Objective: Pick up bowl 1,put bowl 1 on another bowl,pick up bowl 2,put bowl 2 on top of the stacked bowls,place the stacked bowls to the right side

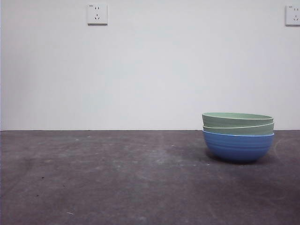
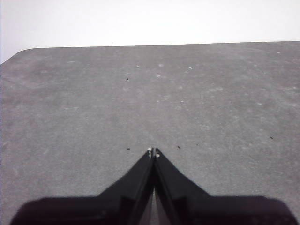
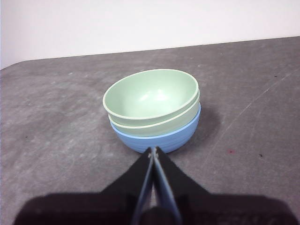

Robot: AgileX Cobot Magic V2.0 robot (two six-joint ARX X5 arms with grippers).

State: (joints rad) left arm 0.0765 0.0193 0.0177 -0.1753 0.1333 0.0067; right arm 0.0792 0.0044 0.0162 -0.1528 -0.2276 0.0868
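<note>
The stacked bowls [image 1: 238, 137] stand on the right; both the right gripper [image 3: 153, 151] and left gripper [image 2: 153, 151] are closed, empty; a careless return could tip them

The stacked bowls [image 1: 238, 137] stand upright on the right part of the grey table, three same-sized round bowls nested one inside another. At the bottom sits the blue bowl [image 1: 238, 146], its outer wall faintly ribbed in horizontal rings, resting flat on the tabletop. Inside it sit two pale sage green bowls: the lower green bowl [image 1: 239, 129] shows only a band below its pale rim, and the top green bowl [image 3: 151, 96] lies slightly tilted, its inside smooth and holding nothing. In the right wrist view the stack stands just ahead of the closed jaw tips, centred on them, the blue wall close to the tips.
</note>
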